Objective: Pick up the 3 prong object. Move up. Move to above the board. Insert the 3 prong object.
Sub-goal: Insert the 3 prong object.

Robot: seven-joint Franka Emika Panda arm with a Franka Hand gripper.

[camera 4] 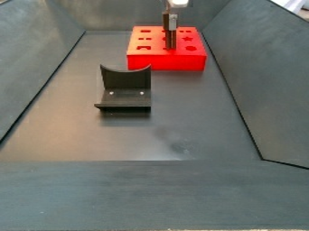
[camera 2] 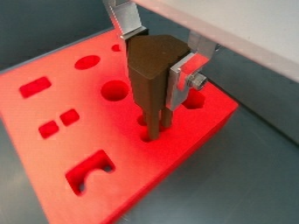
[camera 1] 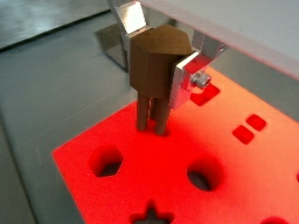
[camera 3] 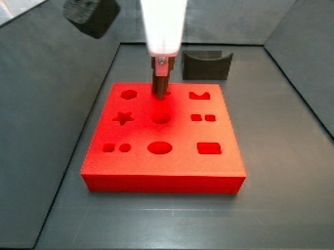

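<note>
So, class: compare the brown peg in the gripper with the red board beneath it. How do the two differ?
The peg is dull brown; the board is bright red. The peg is slim and stands upright, while the board is broad and lies flat. The gripper holds the peg with its prongs at the board's surface; the board rests on the floor. Both look solid and rigid.

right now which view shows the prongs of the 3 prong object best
A wrist view: the 3 prong object, shut in the claw, looms large near the middle, prongs reaching the board. Both side views show it small, prongs indistinct.
</note>
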